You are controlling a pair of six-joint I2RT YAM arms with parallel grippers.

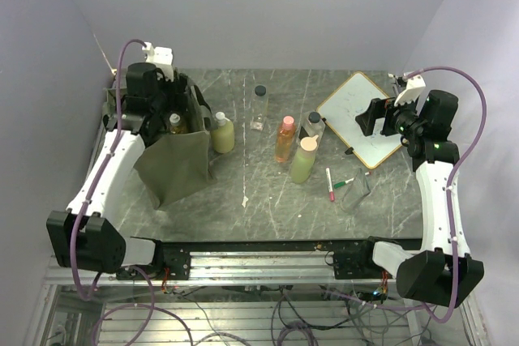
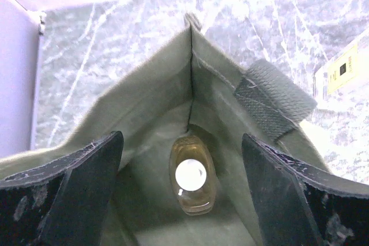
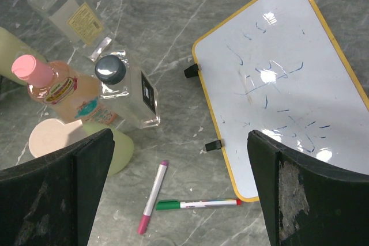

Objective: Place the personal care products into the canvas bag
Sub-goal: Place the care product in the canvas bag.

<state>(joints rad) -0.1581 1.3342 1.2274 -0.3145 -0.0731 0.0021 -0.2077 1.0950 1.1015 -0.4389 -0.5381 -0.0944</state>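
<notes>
The olive canvas bag [image 1: 174, 164] stands upright at the left. My left gripper [image 1: 166, 107] hangs open over its mouth. In the left wrist view the gripper [image 2: 181, 191] is empty, and an amber bottle with a white cap [image 2: 192, 175] stands inside the bag [image 2: 150, 102]. A pale yellow-green bottle [image 1: 222, 133] stands just right of the bag. A clear bottle [image 1: 259, 107], an orange bottle [image 1: 285, 138], a second clear bottle [image 1: 315, 125] and a light green bottle [image 1: 304, 158] stand mid-table. My right gripper [image 1: 369, 117] is open and empty above the whiteboard; the right wrist view shows its jaws wide apart [image 3: 179, 194].
A white whiteboard [image 1: 362, 117] with a yellow-wood frame lies at the back right. A pink marker [image 1: 330, 184] and a green marker [image 1: 344, 183] lie in front of the bottles. The bag's strap [image 2: 275, 99] hangs over its right wall.
</notes>
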